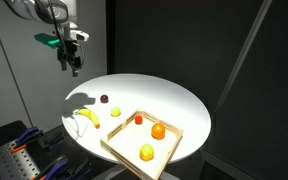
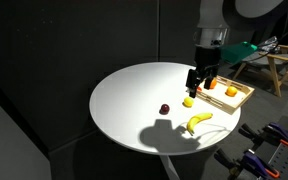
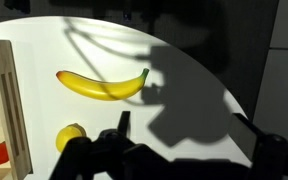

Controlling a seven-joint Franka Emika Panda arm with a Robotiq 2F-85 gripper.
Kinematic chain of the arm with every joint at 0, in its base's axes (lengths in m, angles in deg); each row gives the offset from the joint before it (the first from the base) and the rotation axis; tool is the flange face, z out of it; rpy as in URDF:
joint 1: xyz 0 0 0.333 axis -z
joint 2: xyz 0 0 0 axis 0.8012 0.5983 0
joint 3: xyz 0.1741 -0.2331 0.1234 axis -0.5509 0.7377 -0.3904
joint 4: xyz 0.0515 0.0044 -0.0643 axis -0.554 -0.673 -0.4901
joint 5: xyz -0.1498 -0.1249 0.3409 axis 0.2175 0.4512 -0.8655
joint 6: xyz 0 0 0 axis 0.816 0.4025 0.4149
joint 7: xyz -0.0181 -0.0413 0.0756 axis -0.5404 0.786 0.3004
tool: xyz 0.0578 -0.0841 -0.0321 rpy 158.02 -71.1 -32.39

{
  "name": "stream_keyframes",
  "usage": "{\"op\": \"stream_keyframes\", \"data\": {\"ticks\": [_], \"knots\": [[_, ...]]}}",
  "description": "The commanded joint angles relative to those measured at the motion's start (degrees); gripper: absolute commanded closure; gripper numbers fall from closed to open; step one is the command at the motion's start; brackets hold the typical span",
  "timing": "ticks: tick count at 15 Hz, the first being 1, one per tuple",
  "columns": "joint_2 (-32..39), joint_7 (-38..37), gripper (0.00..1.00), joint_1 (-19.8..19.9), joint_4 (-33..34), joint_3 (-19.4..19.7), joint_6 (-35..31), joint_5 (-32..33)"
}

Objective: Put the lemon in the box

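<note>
The lemon (image 1: 115, 113) is small and pale yellow. It lies on the white round table just outside the rim of the box; it also shows in an exterior view (image 2: 188, 101) and at the lower left of the wrist view (image 3: 70, 136). The box (image 1: 124, 140) is a shallow light-wood tray at the table's edge, seen in both exterior views (image 2: 242, 99) and at the left of the wrist view (image 3: 6, 95). My gripper (image 1: 72, 64) hangs well above the table, open and empty (image 2: 202, 80) (image 3: 189, 135).
A banana (image 1: 84, 117) (image 3: 104, 85) lies next to the lemon, and a dark red fruit (image 1: 104, 99) lies nearby. In the box lie an orange fruit (image 1: 158, 130), a small red item (image 1: 139, 119) and a deeper yellow round fruit (image 1: 147, 152). Black panels stand on some sides of the table.
</note>
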Motion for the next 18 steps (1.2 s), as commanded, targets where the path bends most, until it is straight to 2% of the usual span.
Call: {"op": "stream_keyframes", "data": {"ticks": [1,6,18], "knots": [[5.0,0.2,0.00,0.5,2.6,0.8,-0.8,0.2],[8.9,1.9,0.00,0.6,3.5,1.7,-2.5,-0.7],[12.9,-2.4,0.00,2.3,4.8,4.6,-12.0,9.0]]}}
